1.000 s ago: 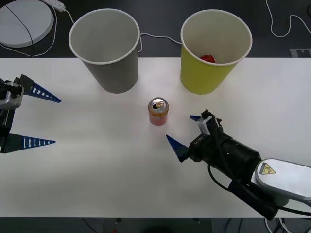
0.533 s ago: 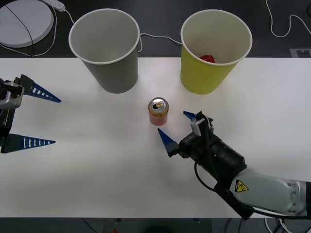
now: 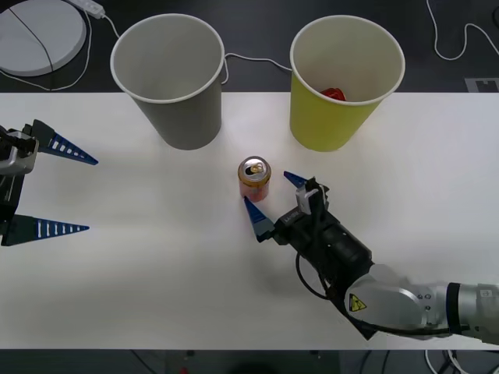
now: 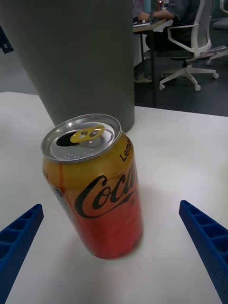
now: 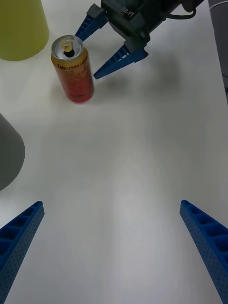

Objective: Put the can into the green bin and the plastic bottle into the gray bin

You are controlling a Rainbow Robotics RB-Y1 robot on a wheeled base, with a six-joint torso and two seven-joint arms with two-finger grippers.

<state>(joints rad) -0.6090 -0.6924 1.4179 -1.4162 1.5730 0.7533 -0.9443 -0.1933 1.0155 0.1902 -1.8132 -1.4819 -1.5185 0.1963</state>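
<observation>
Can (image 3: pixel 255 179) first: it stands upright on the white worktop (image 3: pixel 156 265), in the open stretch in front of the two bins, roughly between them, its pull-tab top facing up. In the right wrist view its side (image 4: pixel 99 199) shades from orange-yellow to red (the lettering wraps out of sight round the curve). Right pincer (image 3: pixel 271 199) sits just beside it with its blue fingers spread wide, one tip to either side of the can's near face, neither touching. Behind the can stand the gray bin (image 3: pixel 168 78) and the green bin (image 3: pixel 345 82), both upright at the worktop's far edge; something red (image 3: pixel 334 94) lies inside the green one, mostly hidden by its wall, so what it is cannot be told. Left pincer (image 3: pixel 58 187) rests well apart at the worktop's left edge, fingers wide, its body cut off by the frame.
</observation>
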